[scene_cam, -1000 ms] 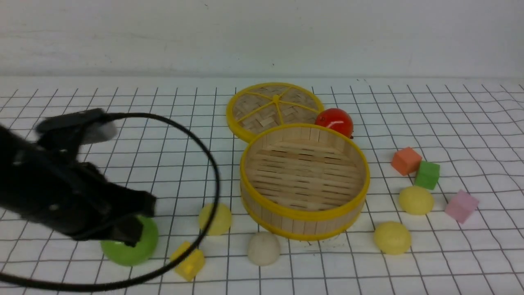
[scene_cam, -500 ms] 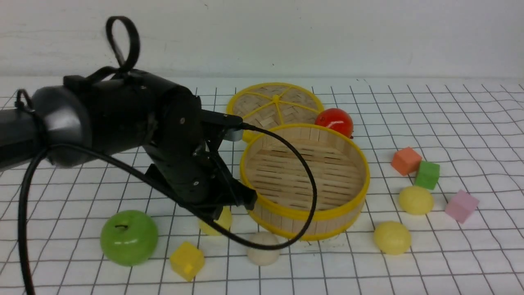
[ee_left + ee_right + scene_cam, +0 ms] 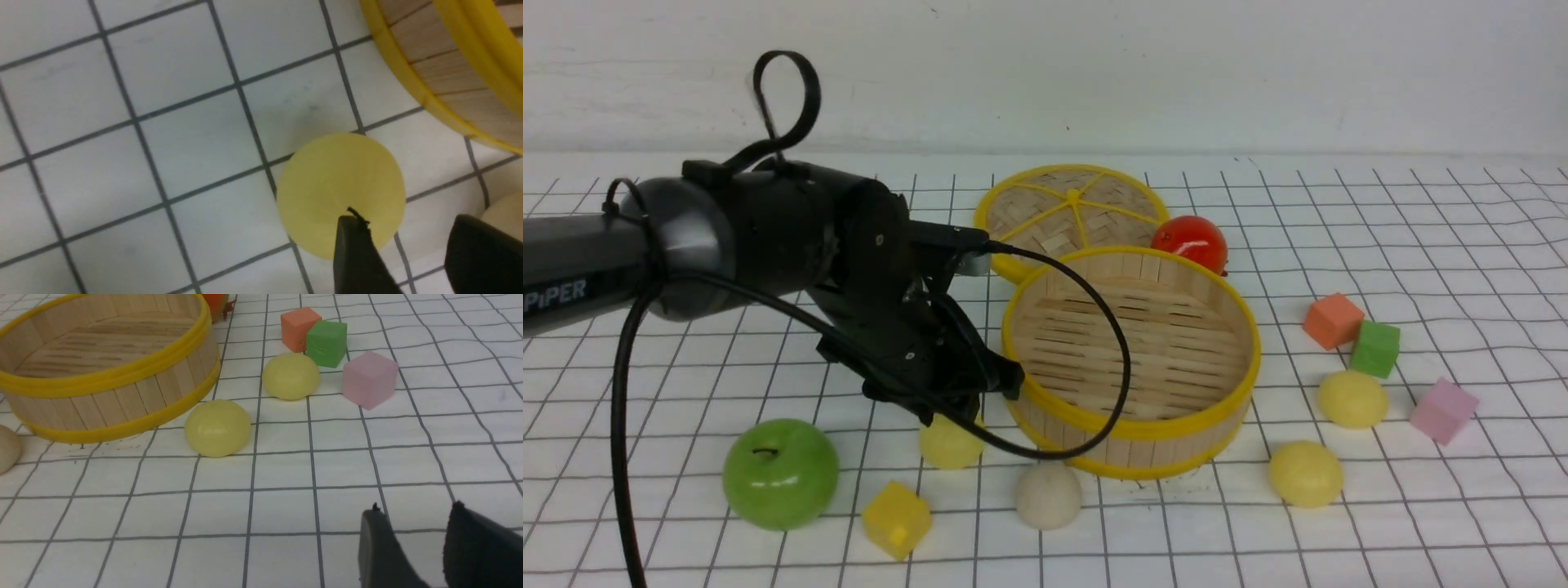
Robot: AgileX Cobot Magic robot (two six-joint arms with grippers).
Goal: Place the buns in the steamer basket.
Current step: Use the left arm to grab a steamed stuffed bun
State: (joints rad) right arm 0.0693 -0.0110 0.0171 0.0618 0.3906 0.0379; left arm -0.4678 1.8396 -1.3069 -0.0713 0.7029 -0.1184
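1. Hovering low over the gridded table (image 3: 1462,245), the left gripper (image 3: 403,230) has its jaws parted with nothing between them.
2. One dark finger (image 3: 355,253) overlaps a pale yellow bun (image 3: 341,192) in the left wrist view; whether it touches the bun is hard to tell.
3. That bun lies on the table just beside the outer wall of the steamer basket (image 3: 1131,429), on the basket's left.
4. The off-white bun (image 3: 1048,496) sits on the table near the basket's front wall.
5. A second yellow bun (image 3: 1305,474) and a third yellow bun (image 3: 1352,398) lie to the basket's right, the third close to a green cube (image 3: 1374,348).
6. All four buns are outside the basket.
7. The right gripper (image 3: 414,522) is unclenched and grasps nothing, low over the table on the near side of those two buns.
8. A woven lid (image 3: 1070,208) lies behind the basket with a red tomato (image 3: 1188,242) beside it.
9. A green apple (image 3: 780,474) and a yellow cube (image 3: 896,518) sit at the front left.
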